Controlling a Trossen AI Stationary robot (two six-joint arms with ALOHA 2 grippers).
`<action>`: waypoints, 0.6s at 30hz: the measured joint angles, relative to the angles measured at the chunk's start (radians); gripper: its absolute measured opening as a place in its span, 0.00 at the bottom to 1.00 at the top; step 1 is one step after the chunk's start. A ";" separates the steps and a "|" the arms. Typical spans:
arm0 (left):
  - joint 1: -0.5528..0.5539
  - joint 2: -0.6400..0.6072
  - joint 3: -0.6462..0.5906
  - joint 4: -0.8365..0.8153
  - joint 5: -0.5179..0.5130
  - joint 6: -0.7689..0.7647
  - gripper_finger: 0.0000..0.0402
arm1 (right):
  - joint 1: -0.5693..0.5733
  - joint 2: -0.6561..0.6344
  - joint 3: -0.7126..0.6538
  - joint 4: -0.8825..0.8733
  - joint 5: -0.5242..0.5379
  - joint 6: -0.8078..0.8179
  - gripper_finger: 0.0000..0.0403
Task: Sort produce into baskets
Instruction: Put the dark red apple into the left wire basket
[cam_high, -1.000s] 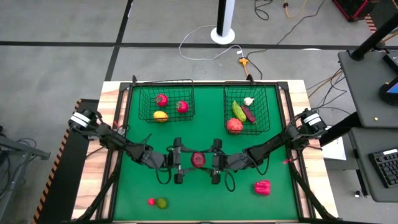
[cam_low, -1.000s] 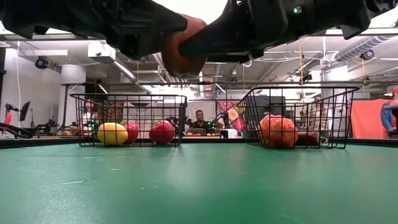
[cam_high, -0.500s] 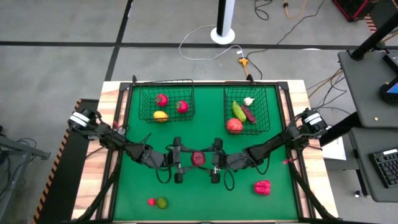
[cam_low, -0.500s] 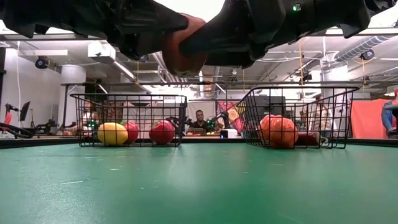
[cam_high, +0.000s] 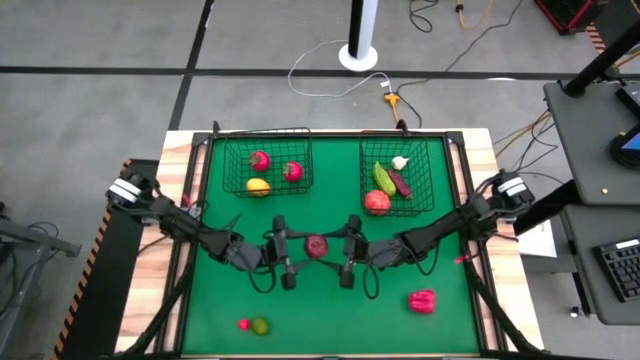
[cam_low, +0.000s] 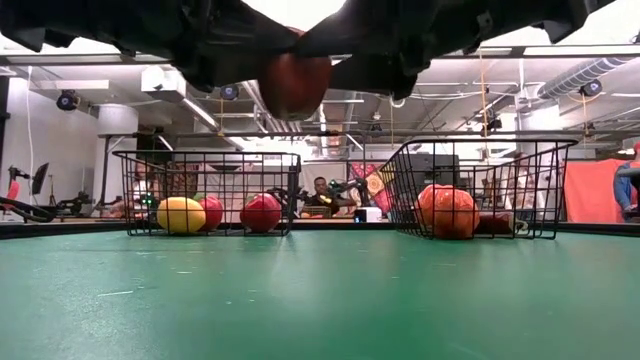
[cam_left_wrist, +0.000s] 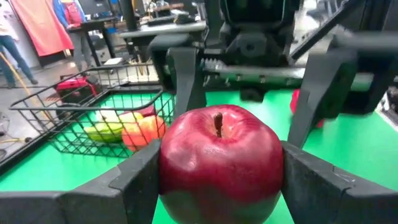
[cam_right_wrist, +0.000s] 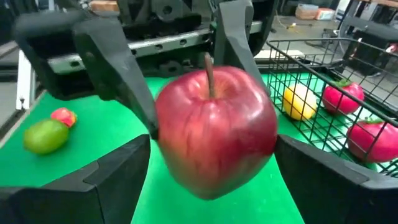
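Hands (cam_high: 316, 247) level, seemingly meeting mid-table

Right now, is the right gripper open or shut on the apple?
Open: the right gripper's own view shows gaps between its fingers and the apple, which the left gripper clamps instead.

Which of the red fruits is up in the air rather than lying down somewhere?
The red apple with the brown stem, between the left gripper and right gripper above mid-table. The other red pieces sit in the black wire baskets or on the green mat.
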 joint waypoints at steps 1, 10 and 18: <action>0.000 -0.014 0.000 -0.026 0.000 0.000 0.64 | -0.001 -0.005 0.000 -0.007 -0.001 0.012 0.82; 0.009 -0.153 0.006 -0.087 -0.103 0.061 0.64 | -0.004 -0.073 0.000 -0.111 0.090 0.060 0.82; 0.138 -0.373 0.115 -0.603 -0.256 0.093 0.63 | -0.016 -0.144 0.000 -0.144 0.130 0.076 0.82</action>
